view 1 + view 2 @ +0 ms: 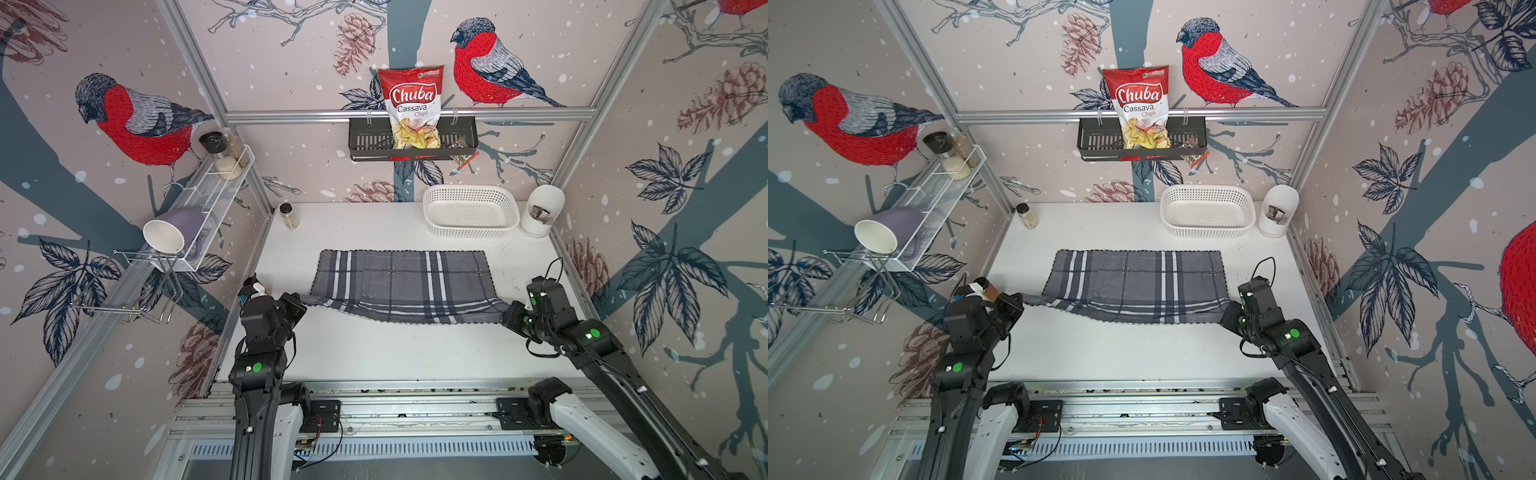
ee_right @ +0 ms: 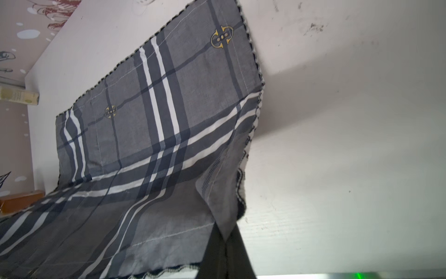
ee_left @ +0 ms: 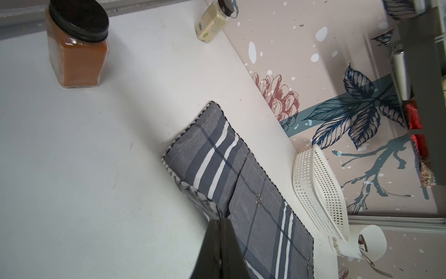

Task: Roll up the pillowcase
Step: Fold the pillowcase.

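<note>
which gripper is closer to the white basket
Right. The right gripper grips the near right corner of the pillowcase, in front of the white basket; the left gripper grips its near left corner, farther off across the cloth.

You were in a lab test cell dressed as a kitchen: aluminium frame [image 1: 291, 116], bird-print wall panels [image 1: 270, 62], robot arms [image 1: 257, 365] mounted on a rail [image 1: 415, 409] before a white tabletop [image 1: 395, 357], a spice rack [image 1: 216, 195], and a chips bag [image 1: 411, 95] in a shelf [image 1: 365, 143].

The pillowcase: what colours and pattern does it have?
The pillowcase is grey plaid with white and navy stripes; clearest in the right wrist view.
</note>
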You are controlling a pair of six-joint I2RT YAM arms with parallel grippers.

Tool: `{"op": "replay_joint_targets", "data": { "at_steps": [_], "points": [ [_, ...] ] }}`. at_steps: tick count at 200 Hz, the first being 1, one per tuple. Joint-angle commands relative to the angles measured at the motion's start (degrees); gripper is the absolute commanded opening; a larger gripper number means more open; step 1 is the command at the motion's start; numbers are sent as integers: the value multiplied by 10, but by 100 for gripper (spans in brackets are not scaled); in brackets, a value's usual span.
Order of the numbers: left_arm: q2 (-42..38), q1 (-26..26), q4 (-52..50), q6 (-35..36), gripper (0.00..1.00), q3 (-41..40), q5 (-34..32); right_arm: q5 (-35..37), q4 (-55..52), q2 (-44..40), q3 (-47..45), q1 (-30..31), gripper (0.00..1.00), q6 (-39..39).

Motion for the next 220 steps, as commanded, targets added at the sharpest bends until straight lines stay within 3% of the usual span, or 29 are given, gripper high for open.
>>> {"op": "replay_joint_targets", "data": {
  "at_steps": [1,41,98,220],
  "points": [
    [66,0,74,21,0,17,18,-33,56,39,15,-42,0,-54],
    [172,1,160,60,0,34,7,-106,128,136,33,-144,0,-116],
    [279,0,226,134,0,55,21,-139,186,305,95,-147,3,-139],
    [419,0,268,178,0,134,26,-176,235,438,188,-193,11,-126]
  ]
}}
